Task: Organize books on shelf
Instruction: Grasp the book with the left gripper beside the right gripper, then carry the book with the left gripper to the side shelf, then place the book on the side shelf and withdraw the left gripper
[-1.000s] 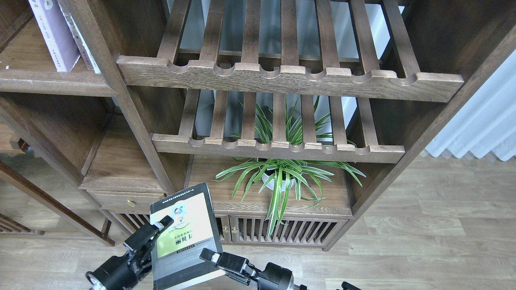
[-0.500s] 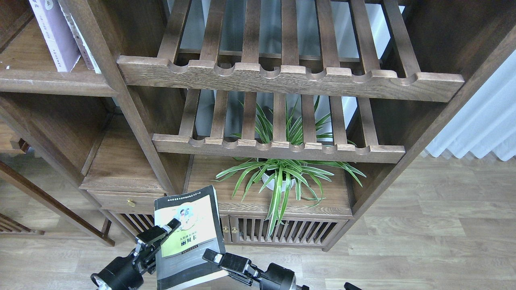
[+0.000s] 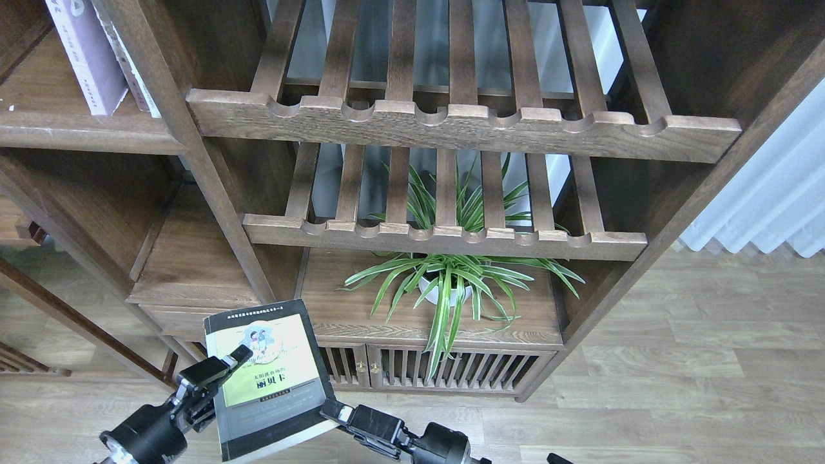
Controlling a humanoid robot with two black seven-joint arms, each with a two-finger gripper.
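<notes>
holding: left hand (image 3: 216, 374) grips black-grey book (image 3: 267, 377) at its left edge, fingers closed on the cover
right hand (image 3: 335, 410): at the book's lower right corner; grip unclear
room: open floor (image 3: 644, 386) to the right
shelf (image 3: 77, 132): upper left, well apart, lavender book (image 3: 84, 55) standing on it

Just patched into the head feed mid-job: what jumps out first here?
The black-grey paperback with the yellow-green panel, low left of centre, held by the left gripper on its left edge, the right gripper at its lower right corner. Behind it, a green spider plant in a white pot sits under the slatted wooden racks.
</notes>
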